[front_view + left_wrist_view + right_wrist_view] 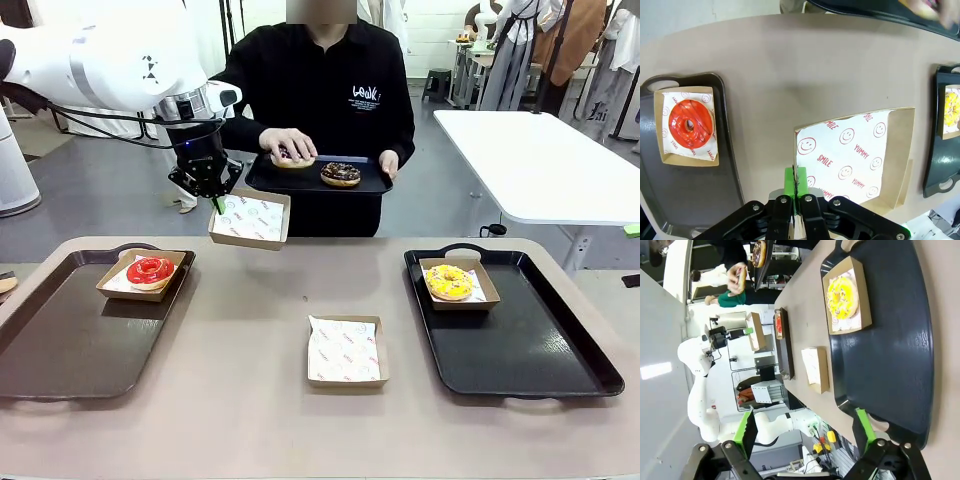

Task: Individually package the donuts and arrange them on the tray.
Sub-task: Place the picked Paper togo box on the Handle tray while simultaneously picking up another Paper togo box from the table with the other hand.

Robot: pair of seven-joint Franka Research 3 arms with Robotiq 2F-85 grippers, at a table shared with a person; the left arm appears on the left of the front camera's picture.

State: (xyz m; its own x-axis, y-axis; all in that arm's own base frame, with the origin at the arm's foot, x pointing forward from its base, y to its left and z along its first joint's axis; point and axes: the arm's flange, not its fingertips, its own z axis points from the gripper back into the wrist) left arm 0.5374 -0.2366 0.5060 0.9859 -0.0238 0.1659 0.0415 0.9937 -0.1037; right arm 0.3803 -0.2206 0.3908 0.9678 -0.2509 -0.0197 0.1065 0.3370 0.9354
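My left gripper (216,201) (796,181) is shut on the edge of an empty paper-lined box (250,218) (852,155), holding it in the air over the table's far left. A red donut (150,270) (689,124) sits in a box on the left tray (60,340). A yellow sprinkled donut (449,282) (842,296) sits in a box on the right tray (540,350) (890,350). My right gripper (805,430) is held open off to the side, beyond that tray. The person holds a small black tray (300,183) with a chocolate donut (341,173), one hand on another donut (292,158).
A second empty paper-lined box (345,350) (816,369) lies on the table's middle near the front. Bare tabletop lies between the two large trays. A white table (540,165) stands behind at the right.
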